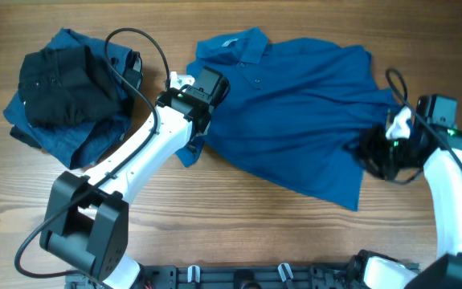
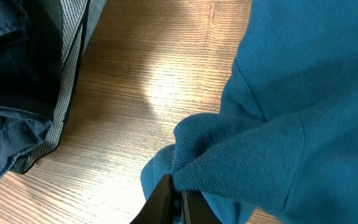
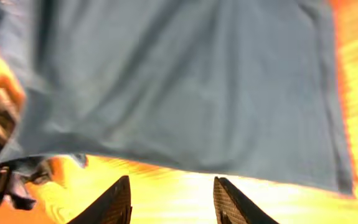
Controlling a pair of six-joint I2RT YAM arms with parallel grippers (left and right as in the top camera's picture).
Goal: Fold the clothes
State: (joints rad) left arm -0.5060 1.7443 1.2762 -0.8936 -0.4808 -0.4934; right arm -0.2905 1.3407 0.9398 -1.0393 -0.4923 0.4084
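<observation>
Two heaps of cloth share the brown wooden table (image 1: 239, 213). At far left a crumpled black garment (image 1: 58, 80) sits on darker blue garments (image 1: 82, 136). Across the middle and right lies the large medium-blue short-sleeved polo shirt (image 1: 295, 104), mostly flat, with its collar at the far side. My white left arm (image 1: 134, 152) reaches in from near left between the pile and the shirt, and from overhead it covers part of the shirt's left sleeve. The left gripper (image 2: 174, 200) has its fingers pinched together on a bunched fold of that sleeve's hem. The right gripper (image 3: 172, 202) sits at the shirt's right edge. Its fingers (image 3: 113, 202) are partly open with nothing between them, and the cloth lies just beyond their tips.
</observation>
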